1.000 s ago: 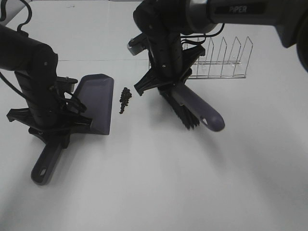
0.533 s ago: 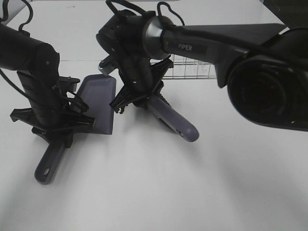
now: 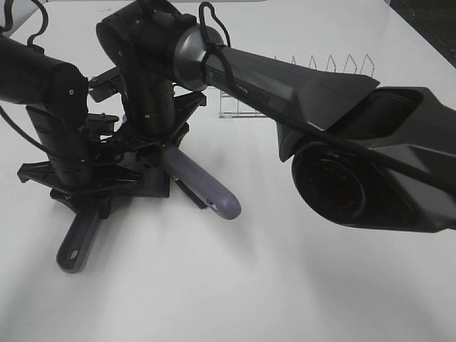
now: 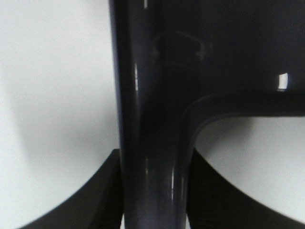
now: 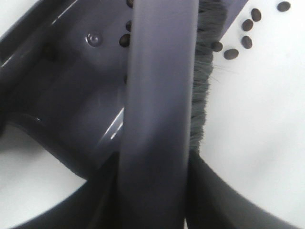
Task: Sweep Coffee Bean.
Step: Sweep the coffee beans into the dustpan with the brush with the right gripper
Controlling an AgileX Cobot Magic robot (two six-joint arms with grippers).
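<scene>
My left gripper is shut on the handle of the grey-purple dustpan, which lies flat on the table; the left wrist view shows the handle between the jaws. My right gripper reaches across to the left and is shut on the brush. The brush bristles rest at the dustpan's mouth. In the right wrist view a few coffee beans lie on the dustpan, and several others lie on the table beside the bristles. In the high view the right arm hides the beans.
A wire rack stands at the back of the white table, behind the right arm. The right arm's bulk spans the view from the right to the dustpan.
My right arm has swung left with the brush, across the spot where the bean pile lay, up to the dustpan's mouth. The beans no longer show in the high view. The dustpan stays put.
</scene>
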